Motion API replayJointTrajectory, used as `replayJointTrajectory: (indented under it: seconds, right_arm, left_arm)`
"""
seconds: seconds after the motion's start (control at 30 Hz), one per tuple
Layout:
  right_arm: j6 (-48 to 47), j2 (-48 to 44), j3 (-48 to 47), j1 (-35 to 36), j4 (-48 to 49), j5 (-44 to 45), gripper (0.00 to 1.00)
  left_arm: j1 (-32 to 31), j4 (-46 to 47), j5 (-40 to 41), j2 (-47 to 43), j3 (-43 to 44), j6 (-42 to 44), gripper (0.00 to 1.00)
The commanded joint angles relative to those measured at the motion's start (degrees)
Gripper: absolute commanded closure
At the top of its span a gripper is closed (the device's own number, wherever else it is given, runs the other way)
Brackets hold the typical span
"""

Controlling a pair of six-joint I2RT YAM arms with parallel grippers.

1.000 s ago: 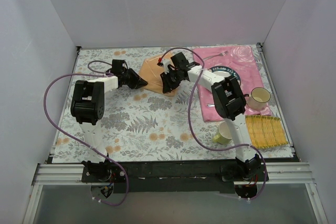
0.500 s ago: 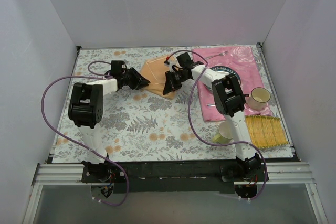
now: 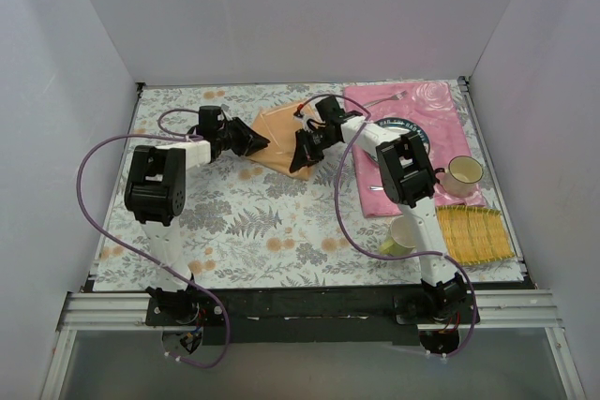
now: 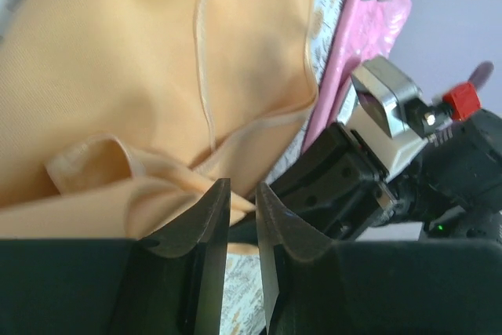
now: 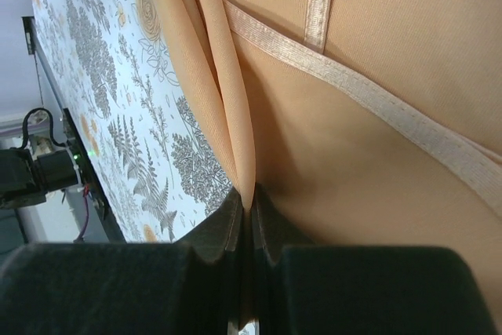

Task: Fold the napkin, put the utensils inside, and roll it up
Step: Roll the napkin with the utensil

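I am mid-fold. At 12 o'clock on the floral counter (image 3: 253,222), my right fingers (image 5: 249,202) pinch a soft pleat of the thin, faintly shiny peach-orange square napkin (image 3: 274,138). My left fingers (image 4: 241,188) stand slightly apart at its bunched hem, and I cannot tell whether they grip it. Next, I should draw the edge across evenly. The slim silver fork (image 3: 384,98) lies at 1 o'clock.

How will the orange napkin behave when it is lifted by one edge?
Probably floppy: the napkin bunches into soft pleats, and its edge curls over in the left wrist view, so it should droop. Likely light, since the cloth looks thin. Its slight sheen suggests it may slide easily over the tablecloth.
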State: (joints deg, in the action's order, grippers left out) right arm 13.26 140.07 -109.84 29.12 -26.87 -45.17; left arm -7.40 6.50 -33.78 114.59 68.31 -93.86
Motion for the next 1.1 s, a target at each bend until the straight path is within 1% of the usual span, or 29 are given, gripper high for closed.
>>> replayJointTrajectory:
  seconds: [0.0, 0.17, 0.23, 0.3, 0.33, 0.43, 0.47, 0.53, 0.57, 0.67, 0.8, 0.87, 1.03, 1.07]
  right_arm:
    - [0.19, 1.08, 1.03, 0.67, -2.75, -2.9, 0.91]
    - [-0.77, 1.17, 1.3, 0.58, -2.66, -2.82, 0.91]
    - [-1.3, 1.43, 0.68, 0.23, -3.27, -2.73, 0.91]
    - [-3.05, 1.78, -0.45, 0.06, -4.15, -1.77, 0.88]
    - [-4.1, 1.96, -1.16, -0.03, -6.07, -1.42, 0.87]
    - [-8.15, 2.4, -3.8, -0.12, -9.07, 0.6, 0.75]
    - [-9.03, 2.05, -4.32, -0.03, -10.64, 1.48, 0.68]
    - [-10.88, 1.18, -4.59, -0.03, -11.36, 2.97, 0.58]
    - [-11.49, -0.22, -4.33, -0.12, -11.36, 3.15, 0.51]
    - [-12.73, -3.47, -2.4, -0.03, -11.01, 4.3, 0.41]
    - [-13.08, -7.35, 1.81, -0.12, -10.22, 6.75, 0.37]
    - [-15.62, -9.36, 4.7, -0.03, -9.78, 7.9, 0.36]
    - [-15.81, -11.57, 7.72, -0.12, -6.09, 12.03, 0.38]
    - [-15.81, -11.23, 7.45, -0.12, -5.91, 13.08, 0.4]
  left_arm:
    - [1.24, 0.44, 1.6, 2.57, 2.87, 1.66, 0.82]
    - [1.95, -0.79, 2.4, 7.66, 5.95, 3.6, 0.82]
    - [2.3, -1.14, 3.54, 8.37, 6.13, 4.48, 0.82]
    - [2.48, -0.09, 3.9, 8.72, 5.43, 4.83, 0.82]
    - [2.65, -0.35, 4.51, 8.81, 5.6, 5.18, 0.82]
    - [2.83, -2.28, 5.74, 9.25, 6.31, 6.94, 0.83]
    - [2.83, -2.63, 5.74, 9.25, 6.31, 7.29, 0.83]
    - [2.83, -3.07, 6.18, 9.52, 6.04, 7.64, 0.84]
    - [2.83, -3.51, 6.62, 9.52, 5.78, 7.73, 0.85]
    - [2.92, -3.43, 6.97, 9.43, 4.64, 8.08, 0.86]
    - [3.0, -2.81, 6.97, 9.08, 3.67, 8.0, 0.86]
    - [3.09, -2.72, 6.8, 8.9, 3.58, 8.08, 0.87]
    - [3.27, -2.81, 6.45, 8.99, 3.32, 8.61, 0.87]
    - [3.27, -2.81, 6.45, 8.99, 3.06, 8.78, 0.87]
